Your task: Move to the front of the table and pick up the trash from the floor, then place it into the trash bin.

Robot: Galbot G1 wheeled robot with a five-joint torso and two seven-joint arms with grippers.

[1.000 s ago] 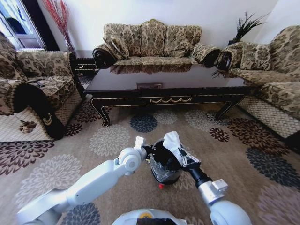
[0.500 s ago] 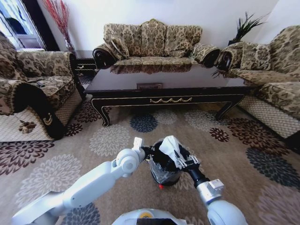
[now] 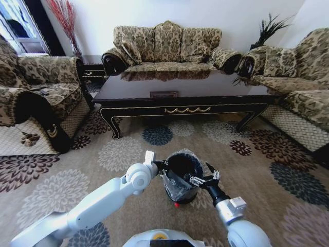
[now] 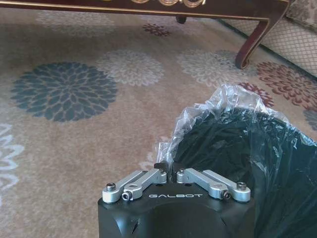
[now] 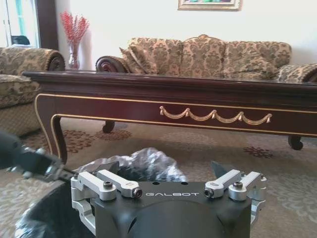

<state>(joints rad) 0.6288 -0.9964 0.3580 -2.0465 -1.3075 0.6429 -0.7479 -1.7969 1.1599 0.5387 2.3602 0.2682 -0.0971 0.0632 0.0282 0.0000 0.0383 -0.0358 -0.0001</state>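
While reaching for red-capped trash [image 3: 176, 204] on the floor [image 3: 267, 170] against the trash bin [image 3: 180, 189], could tip it: left fingers [image 4: 143, 179] clamped on its bag liner [image 4: 218, 106], right fingers [image 5: 106, 184] spread empty over the rim.

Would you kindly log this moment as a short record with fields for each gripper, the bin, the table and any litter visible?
left gripper: fingers shut on the liner at the trash bin rim
right gripper: fingers open, empty, at the bin's other side
bin: upright on the floor, clear liner
table: beyond the bin
litter: small red item at the bin's base
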